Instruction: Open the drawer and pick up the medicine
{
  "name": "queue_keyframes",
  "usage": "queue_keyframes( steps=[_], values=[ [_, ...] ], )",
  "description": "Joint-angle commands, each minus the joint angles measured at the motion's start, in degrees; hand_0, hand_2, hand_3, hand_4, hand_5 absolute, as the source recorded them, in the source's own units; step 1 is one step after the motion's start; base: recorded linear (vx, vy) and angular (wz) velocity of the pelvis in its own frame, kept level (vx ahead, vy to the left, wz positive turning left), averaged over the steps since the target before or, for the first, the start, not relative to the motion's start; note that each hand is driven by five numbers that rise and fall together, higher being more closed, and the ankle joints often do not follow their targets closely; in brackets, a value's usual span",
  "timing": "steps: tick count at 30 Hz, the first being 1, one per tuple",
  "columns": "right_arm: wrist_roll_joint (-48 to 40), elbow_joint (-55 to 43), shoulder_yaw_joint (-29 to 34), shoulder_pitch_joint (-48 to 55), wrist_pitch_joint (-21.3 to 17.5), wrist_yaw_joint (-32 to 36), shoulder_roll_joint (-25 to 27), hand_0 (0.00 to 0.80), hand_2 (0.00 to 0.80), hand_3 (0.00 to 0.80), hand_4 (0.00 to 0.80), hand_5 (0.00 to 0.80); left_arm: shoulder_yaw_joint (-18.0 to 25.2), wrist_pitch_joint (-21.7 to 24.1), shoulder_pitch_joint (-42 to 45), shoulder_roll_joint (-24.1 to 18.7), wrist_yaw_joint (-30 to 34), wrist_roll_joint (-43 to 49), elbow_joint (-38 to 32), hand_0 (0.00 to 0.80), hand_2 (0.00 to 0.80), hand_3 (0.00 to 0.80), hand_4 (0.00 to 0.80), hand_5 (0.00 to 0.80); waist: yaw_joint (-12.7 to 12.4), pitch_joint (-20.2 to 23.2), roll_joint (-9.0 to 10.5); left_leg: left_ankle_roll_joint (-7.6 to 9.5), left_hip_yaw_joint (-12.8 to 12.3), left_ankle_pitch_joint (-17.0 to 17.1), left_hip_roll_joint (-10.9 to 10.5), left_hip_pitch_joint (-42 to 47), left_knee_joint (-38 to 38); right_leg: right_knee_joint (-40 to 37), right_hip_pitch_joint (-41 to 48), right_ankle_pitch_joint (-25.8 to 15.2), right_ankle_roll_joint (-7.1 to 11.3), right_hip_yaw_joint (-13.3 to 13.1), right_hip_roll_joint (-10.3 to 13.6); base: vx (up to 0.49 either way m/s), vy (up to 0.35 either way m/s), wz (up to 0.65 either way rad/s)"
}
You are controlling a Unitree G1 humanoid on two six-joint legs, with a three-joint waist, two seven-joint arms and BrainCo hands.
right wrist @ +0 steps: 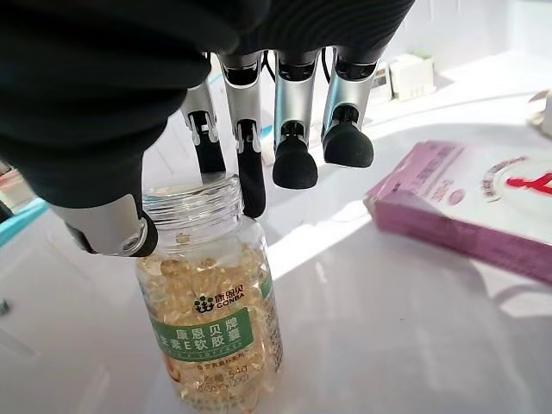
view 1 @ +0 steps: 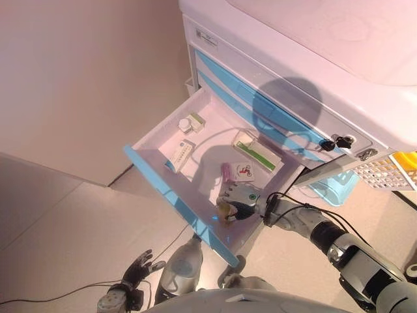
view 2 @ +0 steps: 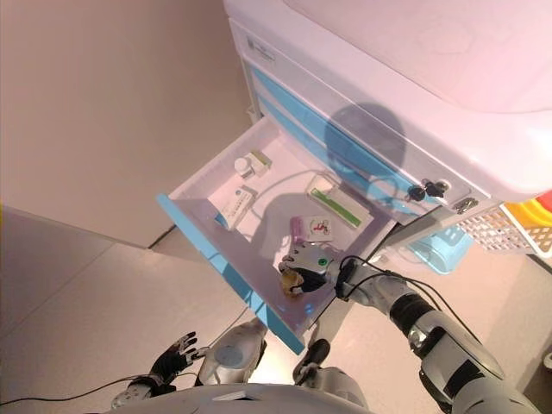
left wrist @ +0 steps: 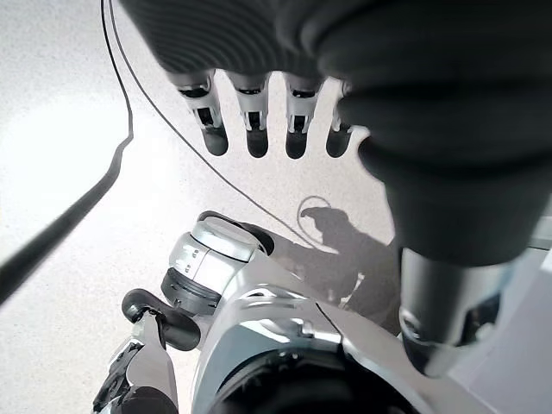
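The blue-fronted drawer (view 1: 171, 189) of the white cabinet (view 1: 293, 78) stands pulled open. My right hand (view 1: 240, 197) reaches into its near right part. In the right wrist view its thumb and fingers (right wrist: 250, 164) pinch the clear cap of a clear medicine bottle (right wrist: 211, 293) full of yellow capsules with a green label. The bottle (view 1: 225, 210) is upright just above or on the drawer floor; I cannot tell which. My left hand (view 1: 133, 277) hangs low at the lower left, open and empty.
Also in the drawer are a pink box (view 1: 240, 171) beside my right hand, a green-and-white box (view 1: 257, 151), a white box (view 1: 179, 156) and small white items (view 1: 190, 122) at the back. Keys (view 1: 335, 142) hang from the cabinet lock. A mesh basket (view 1: 384, 173) and a blue bin (view 1: 332, 186) stand to the right.
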State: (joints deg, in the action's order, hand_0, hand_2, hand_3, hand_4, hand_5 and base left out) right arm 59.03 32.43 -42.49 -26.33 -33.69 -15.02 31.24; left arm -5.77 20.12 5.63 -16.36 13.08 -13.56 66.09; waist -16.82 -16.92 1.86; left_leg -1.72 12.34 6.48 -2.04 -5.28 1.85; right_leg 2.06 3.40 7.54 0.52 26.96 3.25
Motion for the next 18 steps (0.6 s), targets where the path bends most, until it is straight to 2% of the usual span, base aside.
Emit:
queue_keyframes(
  steps=[1,6,8,9,11,13,15,18],
  values=[
    [-18.73,-16.47,2.07,1.14,-0.69,7.74,4.01,0.800,0.800,0.800,0.800,0.800,-0.19,-0.86,0.26,-0.92,-0.76,-0.35,0.68,0.000,0.000,0.000,0.000,0.000,1.06,3.05,1.55,3.17,-1.80,-5.56,-3.43,0.66,0.06,2.53,-3.80,-3.96,3.72,-6.18,2.98,0.009,0.000,-0.13],
    [-40.96,-31.38,11.08,3.20,2.29,22.17,7.93,0.800,0.800,0.800,0.800,0.800,1.41,-1.57,0.80,-0.73,-1.57,-0.51,1.17,0.000,0.000,0.000,0.000,0.000,3.40,4.81,2.32,3.46,-3.52,-5.59,-2.68,1.77,0.72,2.11,-3.73,-4.55,3.99,-7.91,2.51,0.015,0.006,-0.21],
    [-53.59,-35.67,15.75,3.39,6.20,27.92,8.28,0.800,0.800,0.800,0.800,0.800,1.83,-1.70,0.95,-0.61,-1.79,-0.67,1.56,0.000,0.000,0.000,0.000,0.000,4.30,5.57,2.41,3.57,-4.27,-5.80,-2.44,2.42,0.94,1.99,-3.58,-4.57,3.97,-8.82,2.32,0.018,0.020,-0.23],
    [-56.85,-36.95,17.36,3.15,8.19,30.27,8.19,0.800,0.800,0.800,0.800,0.800,1.93,-1.77,0.91,-0.57,-1.87,-0.84,1.75,0.000,0.000,0.000,0.000,0.000,4.59,5.81,2.42,3.60,-4.57,-5.89,-2.37,2.61,0.97,1.95,-3.54,-4.57,3.94,-9.11,2.24,0.011,0.023,-0.29],
    [-69.16,-39.41,21.56,2.20,14.28,33.74,6.86,0.800,0.800,0.800,0.800,0.800,2.09,-2.17,0.78,-0.49,-2.07,-1.14,1.99,0.000,0.000,0.000,0.000,0.000,5.34,6.51,2.45,3.58,-5.47,-6.13,-2.13,3.16,0.98,1.85,-3.33,-4.51,3.78,-9.97,2.07,0.020,0.031,-0.27],
    [-76.76,-40.17,24.83,0.01,17.43,33.80,5.22,0.800,0.800,0.800,0.800,0.800,2.26,-2.76,0.64,-0.58,-1.94,-1.23,2.00,0.000,0.000,0.000,0.000,0.000,5.89,7.29,2.39,3.55,-6.16,-6.44,-1.99,3.75,0.98,1.79,-3.10,-4.42,3.62,-10.62,1.95,0.030,0.037,-0.20],
    [-79.57,-40.69,27.10,-2.78,19.62,32.29,4.00,0.800,0.800,0.800,0.800,0.800,2.10,-3.18,0.48,-0.63,-1.89,-1.36,1.93,0.000,0.000,0.000,0.000,0.000,6.15,7.86,2.32,3.54,-6.66,-6.66,-1.95,4.20,1.02,1.69,-2.85,-4.30,3.43,-11.17,1.79,0.022,0.036,-0.18],
    [-81.78,-41.02,30.17,-7.35,20.30,29.03,4.63,0.800,0.800,0.800,0.800,0.800,2.07,-4.07,0.46,-1.00,-1.66,-1.37,1.68,0.000,0.000,0.000,0.000,0.000,6.19,8.57,2.23,3.50,-7.22,-6.93,-1.89,4.90,1.03,1.66,-2.43,-4.17,3.31,-11.47,1.78,0.021,0.029,-0.10]
  ],
)
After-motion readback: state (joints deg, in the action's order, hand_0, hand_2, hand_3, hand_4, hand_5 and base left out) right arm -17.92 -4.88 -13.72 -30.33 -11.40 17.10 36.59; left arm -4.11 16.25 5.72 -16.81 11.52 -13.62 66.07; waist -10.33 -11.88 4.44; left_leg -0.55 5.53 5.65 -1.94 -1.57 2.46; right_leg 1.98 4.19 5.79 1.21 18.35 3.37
